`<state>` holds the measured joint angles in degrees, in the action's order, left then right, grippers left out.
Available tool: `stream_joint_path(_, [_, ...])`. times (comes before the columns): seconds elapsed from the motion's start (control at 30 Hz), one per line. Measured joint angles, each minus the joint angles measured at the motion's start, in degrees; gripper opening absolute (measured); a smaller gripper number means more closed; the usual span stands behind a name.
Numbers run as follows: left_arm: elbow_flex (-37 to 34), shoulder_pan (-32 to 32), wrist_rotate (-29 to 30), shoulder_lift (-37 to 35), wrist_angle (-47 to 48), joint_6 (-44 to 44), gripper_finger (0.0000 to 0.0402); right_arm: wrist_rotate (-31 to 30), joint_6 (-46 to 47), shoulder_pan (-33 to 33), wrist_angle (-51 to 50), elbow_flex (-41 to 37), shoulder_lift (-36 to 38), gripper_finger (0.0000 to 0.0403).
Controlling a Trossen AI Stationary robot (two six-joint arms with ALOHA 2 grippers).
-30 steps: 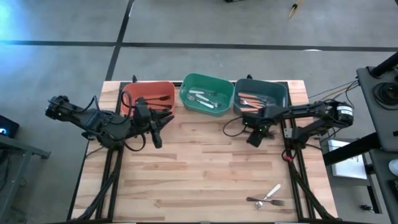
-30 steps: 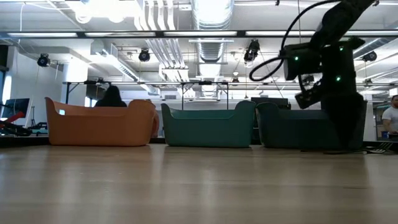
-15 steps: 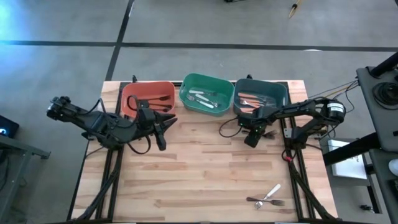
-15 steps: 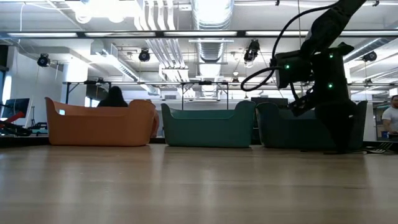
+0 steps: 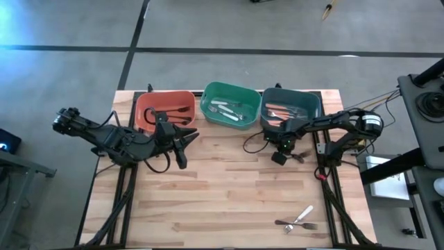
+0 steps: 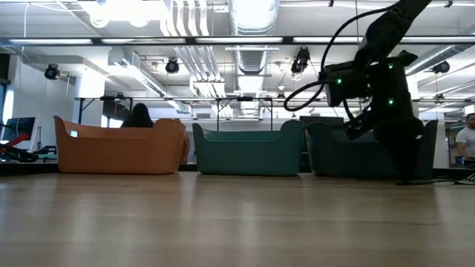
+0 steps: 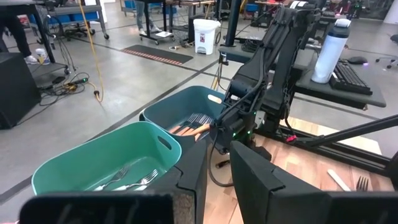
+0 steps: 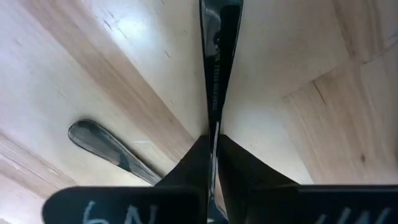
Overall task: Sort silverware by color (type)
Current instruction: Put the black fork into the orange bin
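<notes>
At the table's far edge stand a red-orange bin [image 5: 165, 109] with black forks, a green bin [image 5: 230, 102] with white ones, and a teal bin [image 5: 291, 106] with orange ones. My right gripper [image 5: 280, 157] is down at the table in front of the teal bin, shut on a black fork [image 8: 217, 68]. A second black fork [image 8: 107, 147] lies flat on the wood beside it. My left gripper [image 5: 182, 142] hovers in front of the red-orange bin, its fingers [image 7: 255, 180] a little apart with nothing between them. My right gripper pinches the black fork between its two fingers at the narrow end of the handle [image 8: 214, 118]. The fingers come from above, pointing down. The fork lies flat on the table, and its handle runs straight out from between them.
Two more forks, one of them white-handled, lie crossed near the table's front right corner [image 5: 299, 220]. Cables hang beside the right arm [image 5: 253, 142]. Bare wood stretches across the middle and near left of the table [image 5: 208, 201]. A person stands in the room at the right [image 6: 467, 141].
My right gripper has dropped to the table, drifting slightly toward the near and left edges, and has shut on the black fork's handle.
</notes>
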<state>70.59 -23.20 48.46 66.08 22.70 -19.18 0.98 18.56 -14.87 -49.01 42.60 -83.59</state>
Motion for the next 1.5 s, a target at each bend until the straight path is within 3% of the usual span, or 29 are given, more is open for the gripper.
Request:
stream_joint_path(0.3, [0.0, 0.0, 0.0, 0.0, 0.0, -0.9, 0.0054, 2.6, 1.1, 0.0, -2.8, 8.6, 11.4, 0.0009])
stream_joint_path(0.43, [0.0, -0.1, 0.0, 0.0, 0.2, -0.9, 0.0054, 2.5, 1.0, 0.7, 0.4, 13.9, 14.4, 0.0009])
stream_joint_path(0.57, [0.0, -0.1, 0.0, 0.2, 1.6, -0.9, 0.0054, 2.5, 0.0, 2.0, 10.0, 18.7, 14.6, 0.0009])
stream_joint_path(0.93, [-3.9, 0.9, 1.8, 0.3, 7.0, -7.6, 0.0054, 3.7, -8.1, 2.8, 30.4, 34.3, 5.8, 0.0009])
stream_joint_path(1.03, [-6.4, 2.0, 2.1, 0.3, 5.2, -10.7, 0.0054, 5.4, -10.2, 4.0, 30.9, 39.1, 2.4, 0.0009])
stream_joint_path(1.23, [-9.4, 3.0, 8.9, 0.4, 1.8, -15.0, 0.0054, 5.7, -14.4, 6.5, 30.3, 46.3, -1.7, 0.0009])
stream_joint_path(1.5, [-9.4, 5.2, 5.6, 1.1, -0.2, -15.9, 0.0092, 7.0, -15.4, 6.4, 29.5, 48.6, -3.9, 0.0009])
